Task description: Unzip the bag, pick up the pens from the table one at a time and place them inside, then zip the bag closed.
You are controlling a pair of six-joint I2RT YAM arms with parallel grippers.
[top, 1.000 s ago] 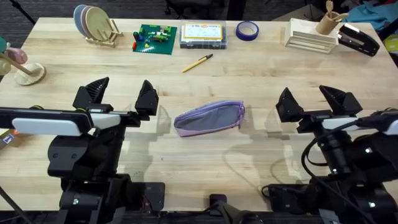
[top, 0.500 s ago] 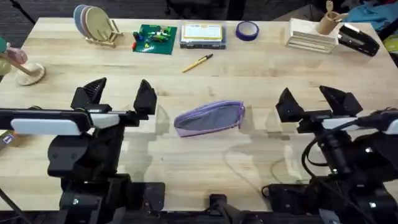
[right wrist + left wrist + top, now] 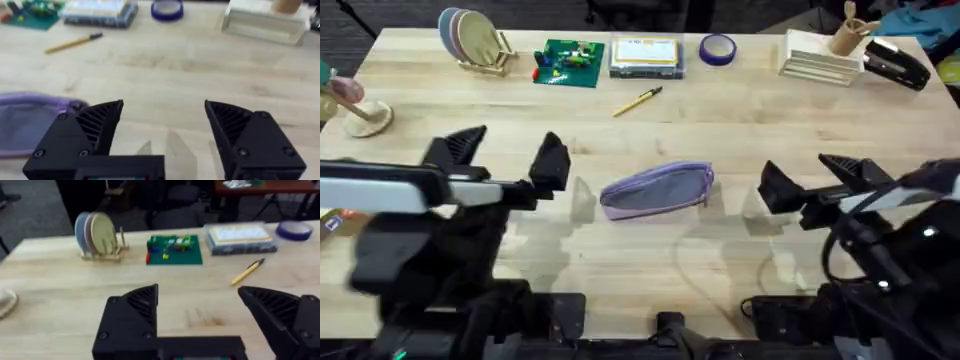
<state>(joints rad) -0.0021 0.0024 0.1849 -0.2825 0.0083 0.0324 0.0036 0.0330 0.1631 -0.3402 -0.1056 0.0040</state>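
The lavender bag [image 3: 656, 190] with a grey side panel lies flat mid-table, and its end shows in the right wrist view as bag [image 3: 27, 120]. One yellow pen [image 3: 637, 102] with black ends lies farther back on the table [image 3: 740, 125], also seen as pen [image 3: 247, 271] and pen [image 3: 73, 43]. My left gripper [image 3: 505, 155] hovers open to the left of the bag. Open too, my right gripper [image 3: 810, 175] hangs to the bag's right. Neither holds anything.
Along the far edge stand a plate rack [image 3: 475, 40], a green brick plate [image 3: 568, 62], a clear parts box [image 3: 646, 55], a blue tape roll [image 3: 717, 48], a white tray [image 3: 820, 58] and a black stapler [image 3: 895, 62]. A wooden stand [image 3: 360, 110] sits far left.
The left arm has risen slightly and looks larger. The left gripper shifted a little left, the right one a little toward the bag. Bag and pen have not moved.
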